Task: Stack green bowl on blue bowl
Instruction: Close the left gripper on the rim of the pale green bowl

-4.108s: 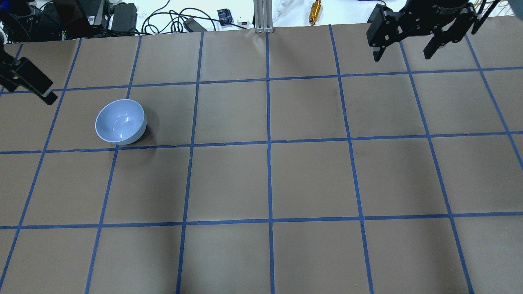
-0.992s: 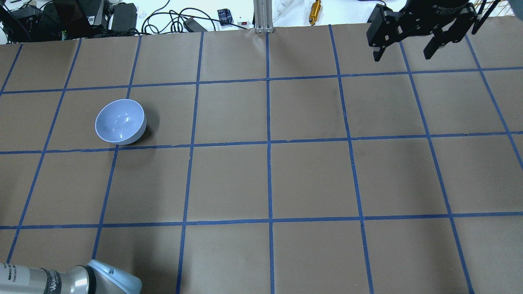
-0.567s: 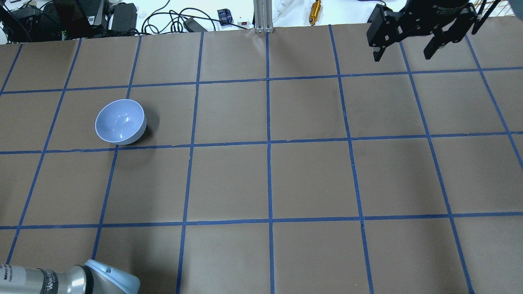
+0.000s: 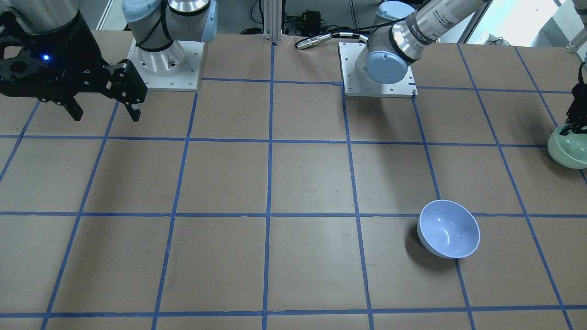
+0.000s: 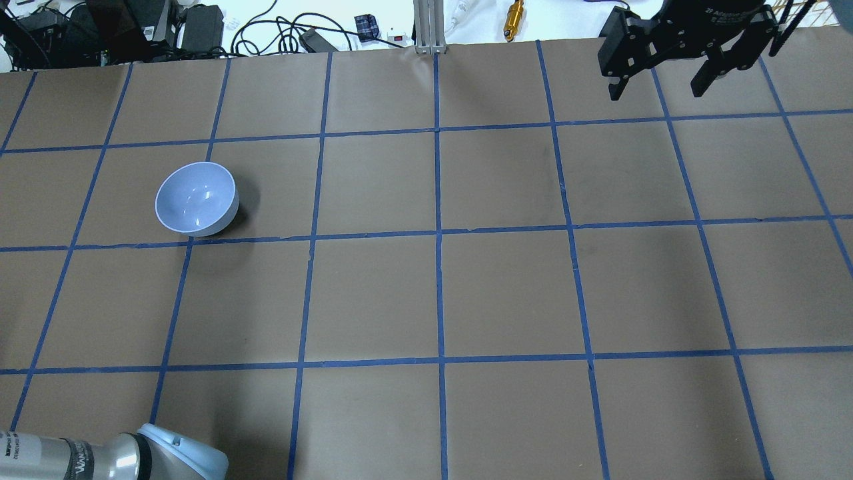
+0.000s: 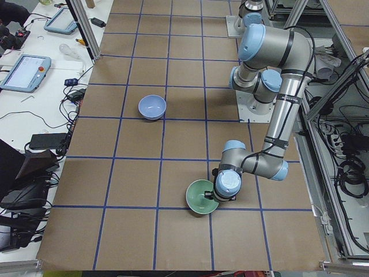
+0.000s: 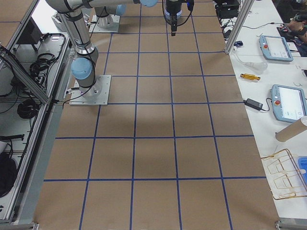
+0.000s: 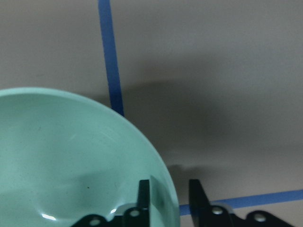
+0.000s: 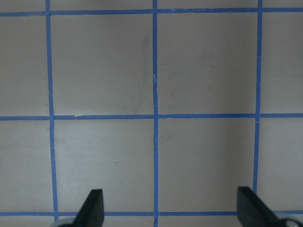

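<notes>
The pale blue bowl (image 5: 196, 198) stands upright on the brown table's left half; it also shows in the front view (image 4: 448, 228) and the left side view (image 6: 152, 106). The mint-green bowl (image 4: 568, 149) sits at the table's left end, out of the overhead view, and shows in the left side view (image 6: 200, 197). My left gripper (image 8: 169, 189) is closing on the green bowl's (image 8: 71, 165) rim, one finger (image 8: 144, 198) inside, one outside. It also shows in the front view (image 4: 577, 128). My right gripper (image 5: 660, 83) hangs open and empty high over the table's right half.
The left arm's elbow (image 5: 173, 453) juts in at the overhead view's bottom left. The two arm bases (image 4: 165, 64) (image 4: 380, 82) stand on the robot's side. Cables and gear (image 5: 280, 30) lie beyond the far edge. Blue tape lines grid the table.
Since 4.1 s ago my left gripper has left the overhead view's upper left, and the left elbow has come in at the bottom left. Over the last second almost nothing has moved.
</notes>
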